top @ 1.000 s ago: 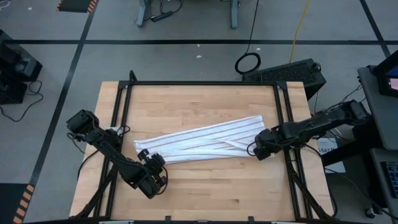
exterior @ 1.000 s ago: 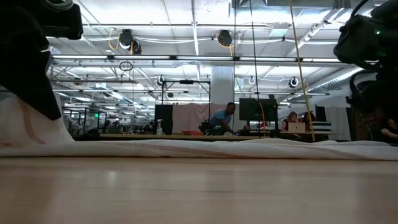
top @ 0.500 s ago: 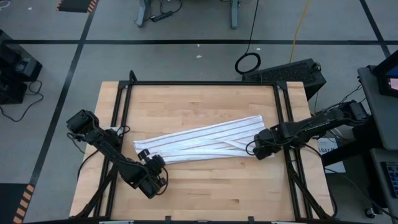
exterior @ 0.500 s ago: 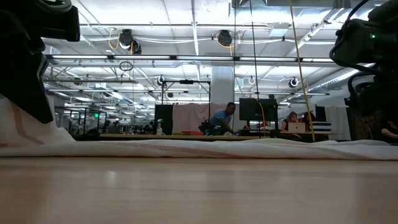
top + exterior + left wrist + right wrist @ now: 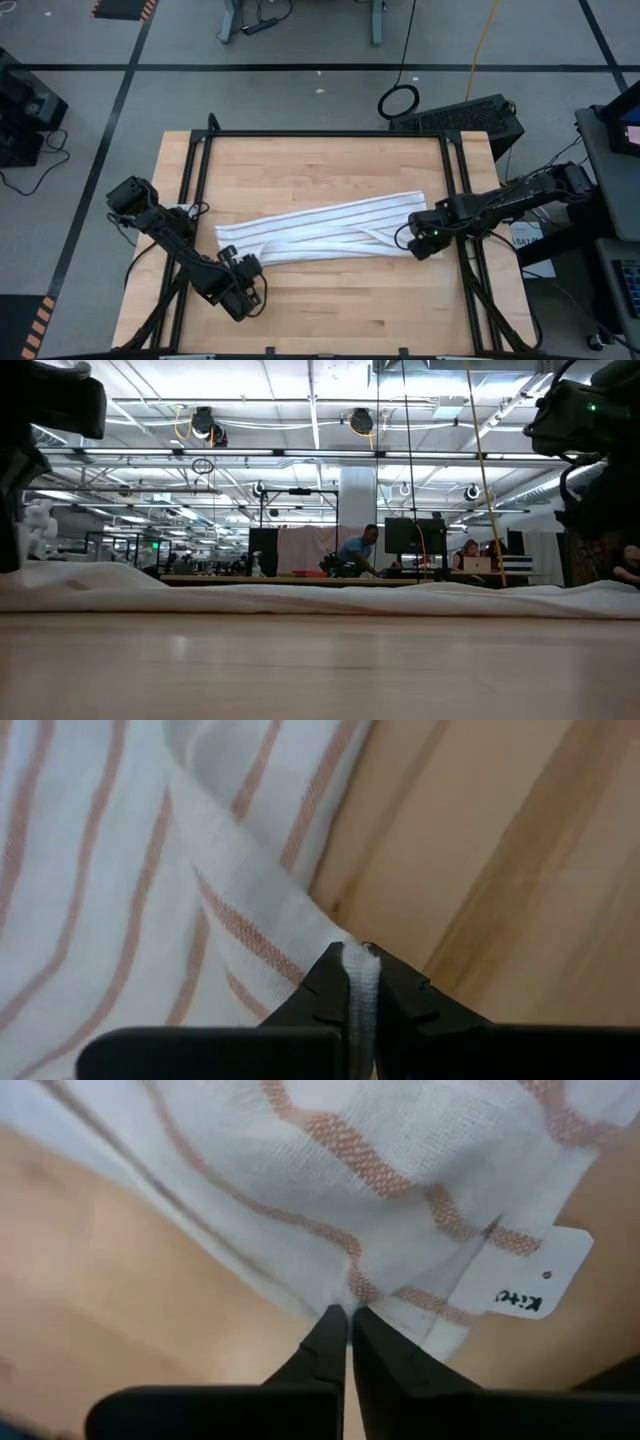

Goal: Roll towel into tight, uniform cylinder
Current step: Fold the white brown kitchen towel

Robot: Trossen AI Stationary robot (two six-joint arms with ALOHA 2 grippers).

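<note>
The white towel (image 5: 320, 228) with thin stripes lies as a long, loosely folded band across the middle of the wooden table (image 5: 320, 160). In the low view it is a low white ridge (image 5: 300, 598). My left gripper (image 5: 243, 268) is at the towel's near left corner and is shut on cloth (image 5: 358, 970). My right gripper (image 5: 418, 240) is at the towel's near right end, shut on its edge (image 5: 349, 1320) next to a white tag (image 5: 520, 1285). My left gripper pinches a bunched bit of the towel's near left corner (image 5: 358, 988) between its two fingers. The fingers come steeply from above. The cloth beyond the fingers slopes away onto the table, slack. My right gripper pinches the towel's near edge (image 5: 346, 1292) close to the white tag, between its two fingertips. It comes steeply from above. The towel around the pinch lies on the wood, slack.
Black frame rails (image 5: 200, 180) run along the table's left, right and far sides. Bare wood lies on the towel's far side (image 5: 320, 165) and near side (image 5: 340, 300). People (image 5: 352, 552) sit in the room far behind the table.
My left gripper has moved a little left and toward the near side, turning, while staying shut on the cloth. The towel's left end, which rose in a peak under it, has sunk to a low hump on the table. The towel's right part has shifted a little toward the near side.
</note>
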